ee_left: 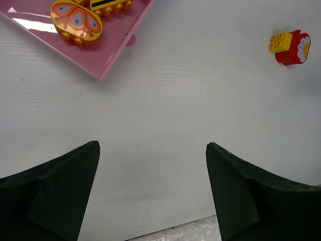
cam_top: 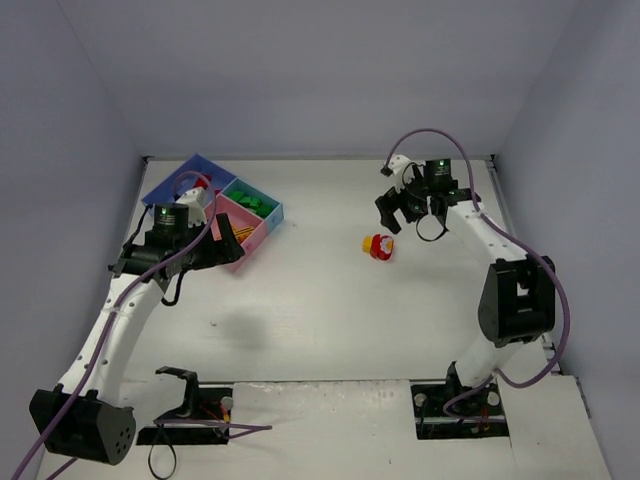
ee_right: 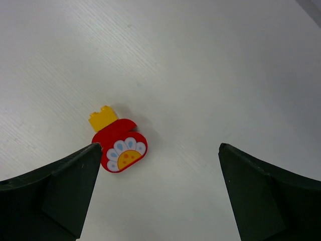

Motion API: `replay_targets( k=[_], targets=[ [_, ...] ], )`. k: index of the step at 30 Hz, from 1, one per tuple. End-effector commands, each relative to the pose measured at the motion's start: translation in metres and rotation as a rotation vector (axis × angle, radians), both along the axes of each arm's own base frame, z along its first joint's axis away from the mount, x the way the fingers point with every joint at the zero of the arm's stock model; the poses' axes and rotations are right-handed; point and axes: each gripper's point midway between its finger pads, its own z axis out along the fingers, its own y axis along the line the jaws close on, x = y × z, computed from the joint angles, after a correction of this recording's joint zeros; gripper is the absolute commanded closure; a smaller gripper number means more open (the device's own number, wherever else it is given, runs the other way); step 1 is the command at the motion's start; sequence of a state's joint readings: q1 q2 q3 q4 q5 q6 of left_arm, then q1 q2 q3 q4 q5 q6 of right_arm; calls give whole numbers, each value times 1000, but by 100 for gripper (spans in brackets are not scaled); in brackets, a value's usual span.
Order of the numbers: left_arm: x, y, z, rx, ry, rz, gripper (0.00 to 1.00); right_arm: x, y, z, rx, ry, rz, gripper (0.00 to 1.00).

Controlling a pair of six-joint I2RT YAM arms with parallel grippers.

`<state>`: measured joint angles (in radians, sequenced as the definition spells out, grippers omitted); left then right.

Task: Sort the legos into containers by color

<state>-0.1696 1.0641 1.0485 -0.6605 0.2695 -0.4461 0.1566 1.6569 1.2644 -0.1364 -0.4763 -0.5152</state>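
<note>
White table (cam_top: 320,320): tray (cam_top: 258,238) near far-left corner, red-yellow lego (ee_right: 123,148) well apart (lying alone); my right gripper (ee_right: 159,148) spread wide near it, left gripper (ee_left: 152,146) spread beside tray.

Bright even light, soft shadows, glare on pink compartment (ee_left: 108,55)
</note>
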Motion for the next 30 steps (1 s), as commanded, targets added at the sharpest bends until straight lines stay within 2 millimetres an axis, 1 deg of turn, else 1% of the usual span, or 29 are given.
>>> replay_targets(
  k=[1, 2, 4, 5, 6, 7, 10, 13, 15, 17, 20, 21, 26, 30],
  targets=[
    [9, -4, 24, -13, -91, -19, 20, -12, 7, -36, -95, 85, 128, 1],
    [8, -4, 25, -11, -95, -18, 20, -11, 7, -44, -92, 107, 126, 1],
    [7, -2, 25, 2, -93, -18, 20, -13, 8, -53, -87, 128, 135, 0],
    [6, -1, 24, 5, -89, -17, 20, -14, 7, -61, -99, 141, 142, 0],
    [5, -1, 24, 8, -86, -17, 20, -15, 5, -65, -112, 145, 150, 0],
    [4, 0, 23, 10, -82, -18, 20, -21, 3, -73, -127, 159, 160, 0],
    [3, -1, 23, 5, -84, -16, 20, -30, -1, -83, -153, 169, 190, 0],
    [2, -1, 17, 5, -71, -17, 20, -29, 1, -87, -160, 170, 204, 0],
    [1, -2, 17, 1, -70, -19, 20, -28, 1, -93, -174, 186, 203, 0],
    [0, -2, 16, 0, -68, -18, 20, -27, 5, -96, -182, 190, 215, 0],
    [0, -1, 17, 1, -73, -14, 20, -30, 9, -110, -217, 216, 223, 0],
    [0, -1, 17, 3, -72, -15, 20, -32, 9, -117, -224, 235, 223, 0],
    [-3, 0, 17, 2, -71, -14, 20, -35, 12, -135, -229, 270, 213, 0],
    [-5, 0, 14, 4, -64, -15, 20, -37, 9, -142, -244, 276, 200, 1]
  ],
)
